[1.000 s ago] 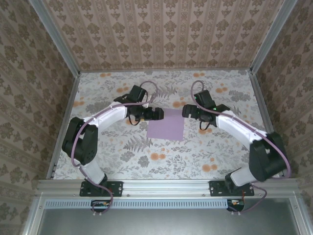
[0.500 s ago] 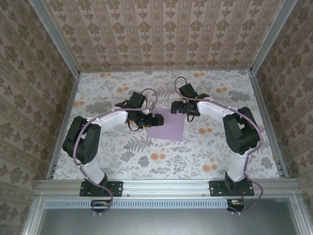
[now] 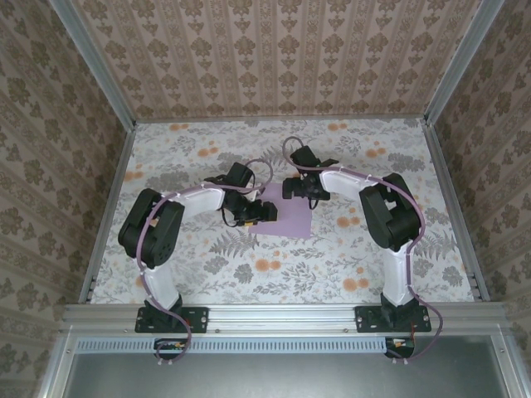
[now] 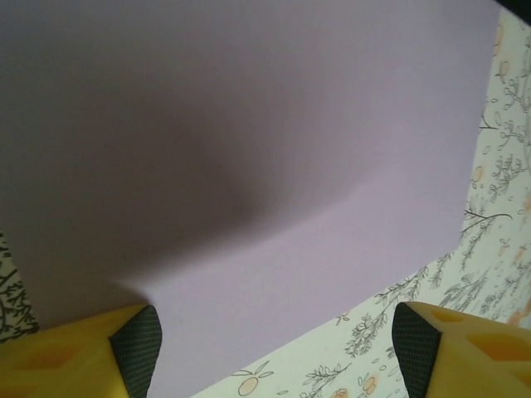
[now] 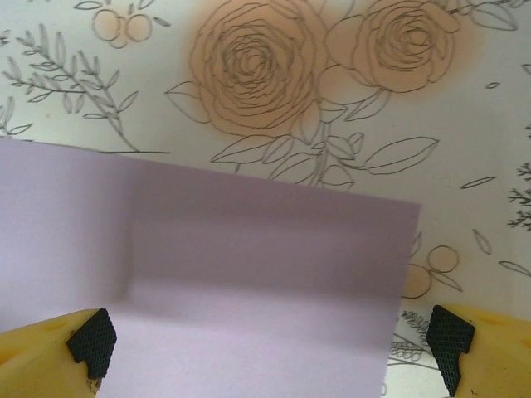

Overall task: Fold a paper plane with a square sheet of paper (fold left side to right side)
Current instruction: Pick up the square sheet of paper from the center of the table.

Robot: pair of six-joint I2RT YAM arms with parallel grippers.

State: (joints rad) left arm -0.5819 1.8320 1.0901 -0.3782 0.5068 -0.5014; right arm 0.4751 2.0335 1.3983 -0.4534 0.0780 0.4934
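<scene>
Starting at the left jaws: they stand well apart with nothing pinched. One black pad (image 4: 137, 348) sits at the edge of the lilac paper (image 4: 249, 124), the other out over the printed desk (image 4: 498, 274). Cannot tell whether either pad touches the sheet. A soft shadow crosses the paper ahead of them, but it seems to lie flat.

Right jaws: fully wide, holding nothing. One pad (image 5: 91, 342) is above the paper, the other past its corner over the desk; the sheet's right edge runs between them.

From above, the paper is an unfolded square mid-desk, with the left jaws at its left edge and the right jaws at its far-right corner, near each other.

Risks, as I judge them:
- The sheet is thin and lies on a smooth surface. A pinch that misses under the edge would shove it sideways, not lift it.
- Nothing pins the right side, so any drag would rotate the square and the left-to-right fold would land skewed.
- Squeezing into the paper could set a stray crease.
- With both sets of jaws crowding one sheet, they could knock together.
</scene>
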